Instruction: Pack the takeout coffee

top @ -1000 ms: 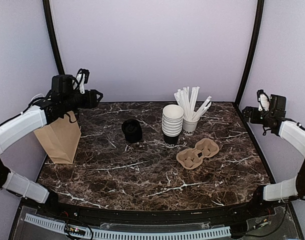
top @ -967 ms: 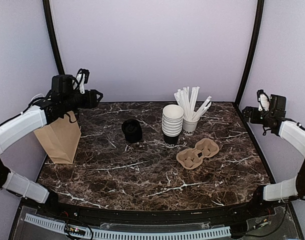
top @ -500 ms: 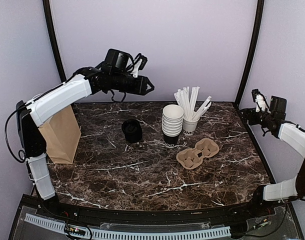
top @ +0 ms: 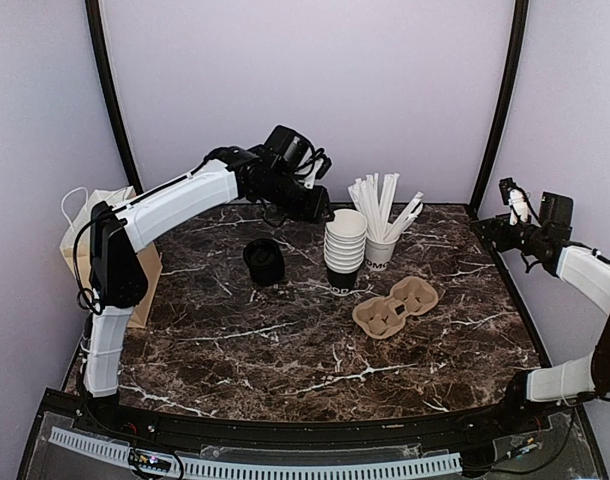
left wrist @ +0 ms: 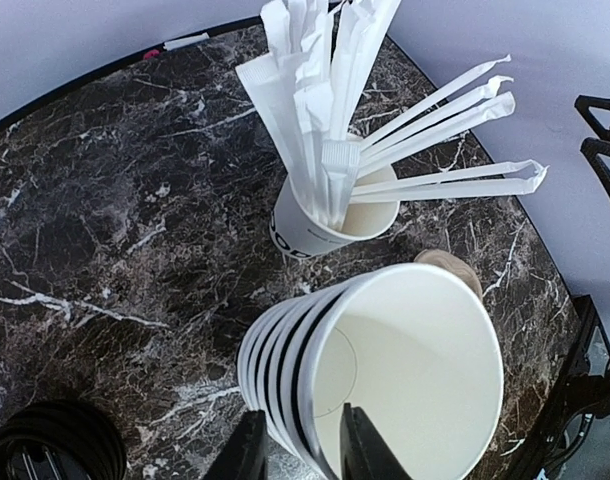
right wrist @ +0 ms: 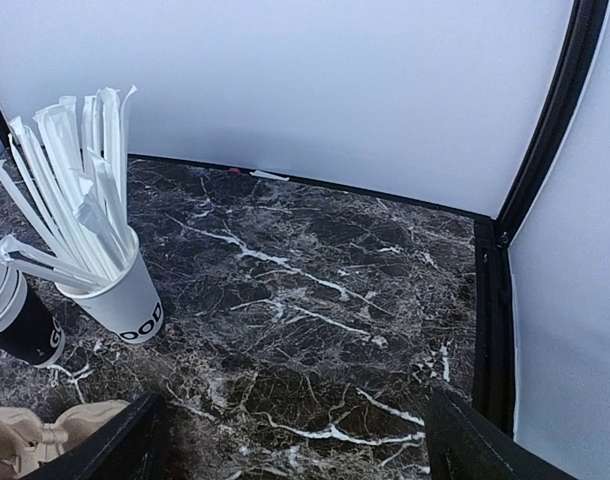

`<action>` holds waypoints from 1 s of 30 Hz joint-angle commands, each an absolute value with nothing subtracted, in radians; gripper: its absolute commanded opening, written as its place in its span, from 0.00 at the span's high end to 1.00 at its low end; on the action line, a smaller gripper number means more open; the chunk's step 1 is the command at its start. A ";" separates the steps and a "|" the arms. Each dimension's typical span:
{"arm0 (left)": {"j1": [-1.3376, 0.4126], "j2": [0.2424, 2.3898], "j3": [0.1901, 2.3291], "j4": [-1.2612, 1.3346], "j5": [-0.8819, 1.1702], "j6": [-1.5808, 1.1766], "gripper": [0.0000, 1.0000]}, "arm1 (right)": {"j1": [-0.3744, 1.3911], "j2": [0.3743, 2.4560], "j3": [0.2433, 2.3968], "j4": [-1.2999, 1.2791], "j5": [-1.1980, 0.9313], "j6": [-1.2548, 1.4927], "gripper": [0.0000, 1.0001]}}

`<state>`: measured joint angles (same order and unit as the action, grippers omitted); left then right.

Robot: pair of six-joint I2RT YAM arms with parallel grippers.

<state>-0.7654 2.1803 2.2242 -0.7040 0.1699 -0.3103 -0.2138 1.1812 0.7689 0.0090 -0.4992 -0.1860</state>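
From where I stand, the packing has hardly begun. A stack of black cup lids stands upright on the marble tabletop (top: pixel 285 350), left of the pile of lidless cups (top: pixel 344 245) and well apart from both the cardboard cup carrier (top: pixel 395 306) and the brown paper bag (top: pixel 77 245) at the far left edge. Nothing holds it, and the carrier's pockets look empty.

The left hand (top: pixel 320 212) is not at the lids at all. It hangs over the pile of lidless cups, its fingers (left wrist: pixel 247 452) drawn close together astride the near rim of the top cup. I cannot tell whether they actually pinch it. The right hand (top: pixel 500 228) hovers at the right edge of the tabletop, spread wide and holding nothing, beyond the white cup of straws (top: pixel 379 250).

By my reckoning everything is left: a cup must be grasped, seated in the carrier or bag, and let go.
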 commanded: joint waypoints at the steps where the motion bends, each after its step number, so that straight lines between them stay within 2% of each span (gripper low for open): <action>1: -0.791 2.179 2.261 -0.738 0.195 -0.329 0.73 | -0.219 1.192 0.770 0.042 -0.531 -0.199 0.10; 3: -0.795 2.185 2.261 -0.742 0.189 -0.332 0.77 | -0.219 1.196 0.774 0.037 -0.534 -0.201 0.10; 6: -0.796 2.186 2.262 -0.746 0.176 -0.339 0.89 | -0.219 1.199 0.776 0.034 -0.535 -0.201 0.11; 13: -0.799 2.185 2.296 -0.766 0.163 -0.344 1.00 | -0.218 1.199 0.775 0.032 -0.534 -0.202 0.11; 30: -0.799 2.089 2.427 -0.851 0.114 -0.296 1.00 | -0.218 1.201 0.776 0.028 -0.540 -0.203 0.11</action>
<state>-0.7952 2.1948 2.3749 -0.8131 0.1349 -0.3199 -0.2146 1.1957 0.7689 0.0067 -0.5243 -0.2008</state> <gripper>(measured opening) 0.046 0.892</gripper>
